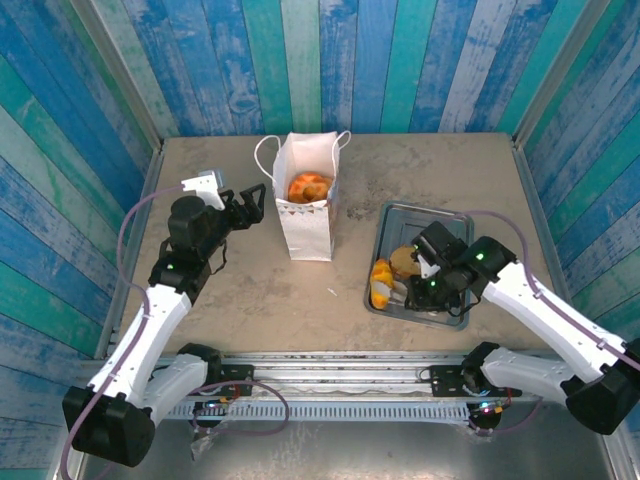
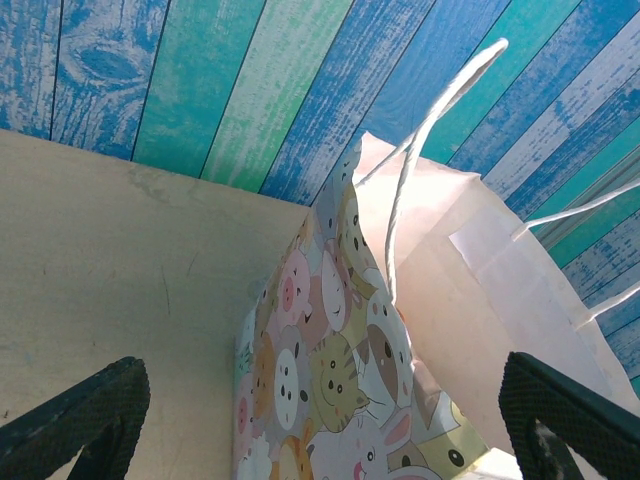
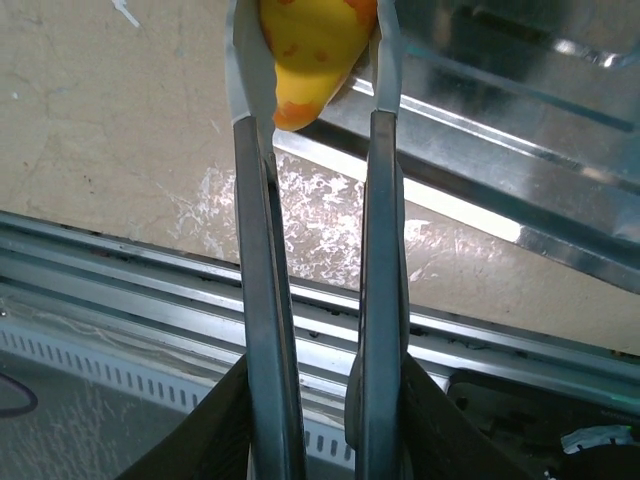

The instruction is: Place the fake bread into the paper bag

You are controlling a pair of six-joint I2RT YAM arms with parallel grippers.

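the yellow and orange toy bread [image 3: 310,45] sits at the top of the right wrist view, pinched in long metal tongs [image 3: 262,300]. the right gripper [image 3: 322,430] has its jaws squeezing the tongs. the left gripper [image 1: 252,203] has its jaws wide open beside the tall white paper bag [image 1: 305,228]. the bread looks light and slippery, so pinch its fat middle.

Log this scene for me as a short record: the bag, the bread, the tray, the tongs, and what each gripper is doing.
bag: white paper bag, upright mid-table, mouth open
bread in bag: one orange pastry visible inside
tray: metal tray, right of the bag
bread at tray: yellow-orange pastry at its left edge, brown bun beside it
tongs: metal tongs, tips either side of the yellow-orange pastry
left gripper: open, at the bag's left side
right gripper: shut on the tongs, over the tray
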